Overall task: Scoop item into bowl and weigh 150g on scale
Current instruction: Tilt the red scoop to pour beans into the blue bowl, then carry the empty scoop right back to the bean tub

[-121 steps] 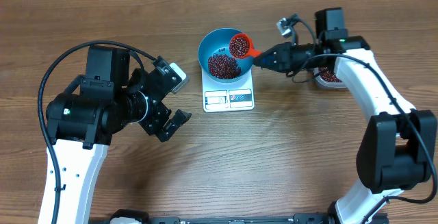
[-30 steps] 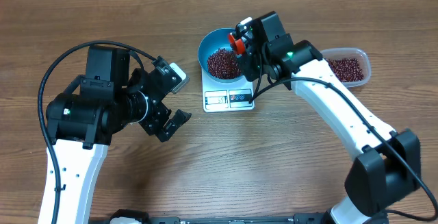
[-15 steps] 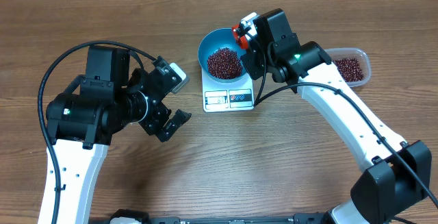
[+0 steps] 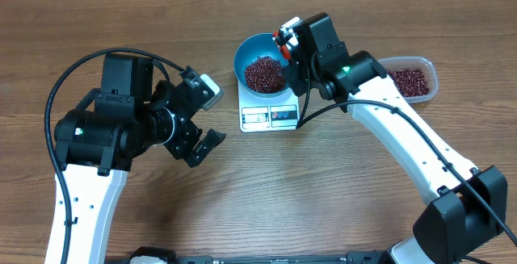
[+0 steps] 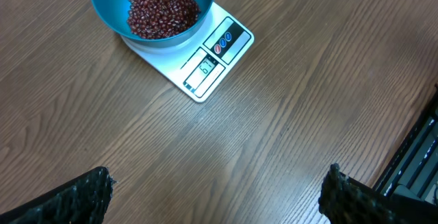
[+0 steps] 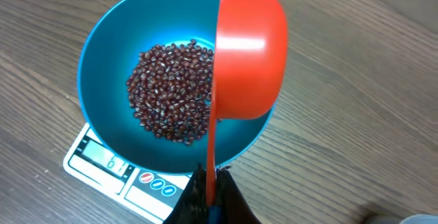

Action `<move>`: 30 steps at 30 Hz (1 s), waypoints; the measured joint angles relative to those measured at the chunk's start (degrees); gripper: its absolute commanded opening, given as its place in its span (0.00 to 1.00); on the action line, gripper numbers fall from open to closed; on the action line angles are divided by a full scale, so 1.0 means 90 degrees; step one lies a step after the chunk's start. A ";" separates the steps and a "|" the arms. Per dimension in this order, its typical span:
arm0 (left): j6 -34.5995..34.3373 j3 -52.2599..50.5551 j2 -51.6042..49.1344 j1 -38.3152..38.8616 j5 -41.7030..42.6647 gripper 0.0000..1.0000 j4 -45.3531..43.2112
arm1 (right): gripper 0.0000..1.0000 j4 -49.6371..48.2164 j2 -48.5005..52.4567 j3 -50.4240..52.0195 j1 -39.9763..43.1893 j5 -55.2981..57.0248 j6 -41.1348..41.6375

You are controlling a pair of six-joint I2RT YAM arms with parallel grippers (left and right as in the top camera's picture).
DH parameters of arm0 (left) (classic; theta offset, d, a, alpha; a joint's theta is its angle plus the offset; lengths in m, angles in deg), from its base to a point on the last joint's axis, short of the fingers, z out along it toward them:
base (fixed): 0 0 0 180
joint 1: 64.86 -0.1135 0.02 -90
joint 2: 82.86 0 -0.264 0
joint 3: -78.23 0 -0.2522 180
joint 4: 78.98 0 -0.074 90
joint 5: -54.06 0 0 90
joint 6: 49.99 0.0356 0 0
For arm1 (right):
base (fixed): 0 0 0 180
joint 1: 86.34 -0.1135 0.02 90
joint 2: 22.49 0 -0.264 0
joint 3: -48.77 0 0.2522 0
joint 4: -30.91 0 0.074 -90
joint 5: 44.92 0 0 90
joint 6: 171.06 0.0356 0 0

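The blue bowl (image 4: 242, 54) stands on the white scale (image 4: 271, 117) and holds a heap of dark red beans (image 4: 265, 74). My right gripper (image 6: 211, 186) is shut on the thin handle of an orange-red scoop (image 6: 250, 59). The scoop is tipped on its side over the bowl's (image 6: 92, 66) right rim, its mouth turned toward the beans (image 6: 174, 90) and hidden from me. The scale's (image 6: 102, 162) display is lit. My left gripper (image 5: 217, 183) hangs open over bare wood, left of the scale (image 5: 212, 53), with nothing between its fingers (image 5: 96, 190).
A clear plastic tub (image 4: 408, 81) with more beans sits at the right of the scale, behind the right arm. The left arm (image 4: 105, 135) fills the table's left side. A slatted black rail runs at the left wrist view's right edge.
Four seconds ago the scoop sat level and full over the bowl. It has since been turned on its side, and the heap in the bowl is larger. The left arm has not moved.
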 measured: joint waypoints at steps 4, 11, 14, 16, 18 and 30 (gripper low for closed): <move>0.0000 0.0002 0.0000 0.0000 0.0000 1.00 0.0000 | 0.04 0.0015 0.0000 0.0000 -0.0010 0.0107 0.0002; 0.0000 0.0002 0.0000 0.0000 0.0000 1.00 0.0000 | 0.04 -0.0007 0.0000 0.0000 -0.0080 0.0182 0.0000; 0.0000 0.0002 0.0000 0.0000 0.0000 1.00 0.0000 | 0.04 0.0036 0.0000 0.0000 -0.0112 0.0189 0.0000; 0.0000 0.0002 0.0000 0.0000 0.0000 1.00 0.0000 | 0.04 0.0044 0.0000 0.0000 -0.0160 0.0192 -0.0022; 0.0000 0.0002 0.0000 0.0000 0.0000 1.00 0.0000 | 0.04 0.0046 0.0000 0.0000 -0.0216 0.0187 -0.0102; 0.0000 0.0002 0.0000 0.0000 0.0002 1.00 0.0000 | 0.04 0.0158 -0.0087 0.0000 -0.0257 0.0175 -0.0262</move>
